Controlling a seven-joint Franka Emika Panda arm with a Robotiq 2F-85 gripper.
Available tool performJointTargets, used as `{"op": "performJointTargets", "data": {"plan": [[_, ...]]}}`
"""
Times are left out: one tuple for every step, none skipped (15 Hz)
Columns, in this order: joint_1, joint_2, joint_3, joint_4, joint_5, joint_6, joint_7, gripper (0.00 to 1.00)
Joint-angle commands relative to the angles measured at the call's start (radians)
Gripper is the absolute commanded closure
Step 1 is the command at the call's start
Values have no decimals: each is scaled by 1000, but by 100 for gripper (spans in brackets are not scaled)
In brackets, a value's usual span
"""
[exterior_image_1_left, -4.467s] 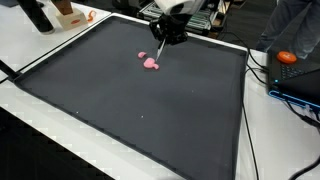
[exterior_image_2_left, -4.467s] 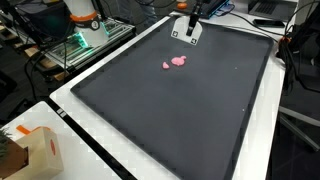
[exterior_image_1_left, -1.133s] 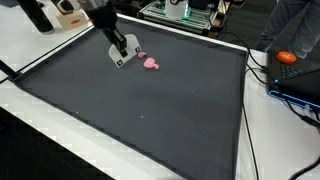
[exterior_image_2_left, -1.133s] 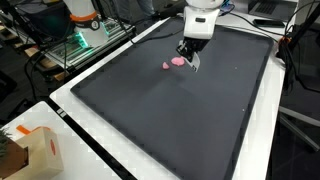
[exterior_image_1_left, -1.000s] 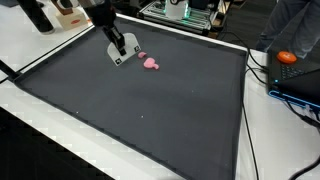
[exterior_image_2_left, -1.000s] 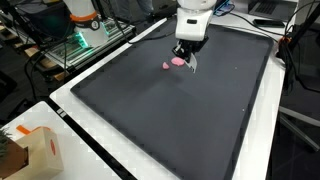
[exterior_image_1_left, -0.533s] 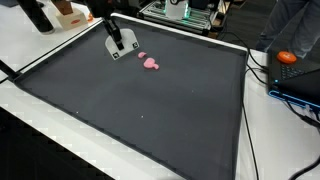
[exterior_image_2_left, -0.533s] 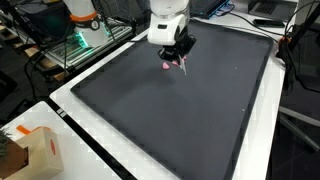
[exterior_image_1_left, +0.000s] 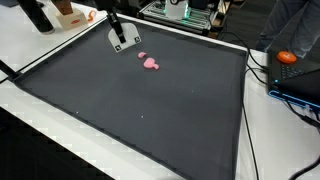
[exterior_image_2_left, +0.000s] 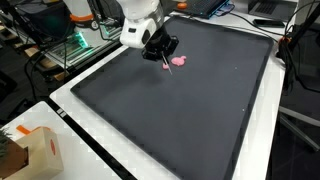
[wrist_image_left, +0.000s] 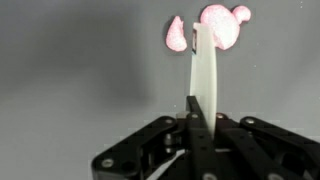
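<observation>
From end effector (wrist_image_left: 200, 105), strip (wrist_image_left: 203, 62) toward pink lump (wrist_image_left: 220, 25)

White, rounded arm casing (exterior_image_2_left: 135, 30) up top, glossy and smooth. Below it sits the black Robotiq gripper (exterior_image_2_left: 163, 58), blocky and matte. In the wrist view, black angular linkages (wrist_image_left: 150, 140) carry small round screws (wrist_image_left: 104, 163), and 1 pale cream flat plastic strip shows in the grip.

Matt dark mat (exterior_image_1_left: 160, 120), smooth white plastic strip (wrist_image_left: 204, 70), doughy pink lumps (wrist_image_left: 216, 26)
</observation>
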Motion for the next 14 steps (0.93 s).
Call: {"op": "performJointTargets", "data": {"plan": [[-3, -65, -13, -89, 49, 34, -33, 99], [-1, -73, -17, -102, 50, 38, -34, 99], [-1, -81, -20, -114, 55, 42, -36, 99], [0, -89, -22, -126, 57, 48, -37, 99], [1, -97, -23, -138, 60, 53, -39, 99], [3, -103, -25, -149, 60, 58, -37, 99], [5, -111, -26, -161, 56, 65, -37, 99], [7, -116, -27, -170, 53, 70, -38, 99], [8, -123, -27, -180, 51, 74, -40, 99], [11, -129, -27, -190, 47, 80, -42, 99], [13, -136, -25, -199, 43, 89, -56, 99], [17, -142, -25, -209, 33, 98, -57, 99], [21, -147, -25, -218, 19, 111, -57, 99], [24, -153, -24, -226, 19, 119, -65, 99]]}}
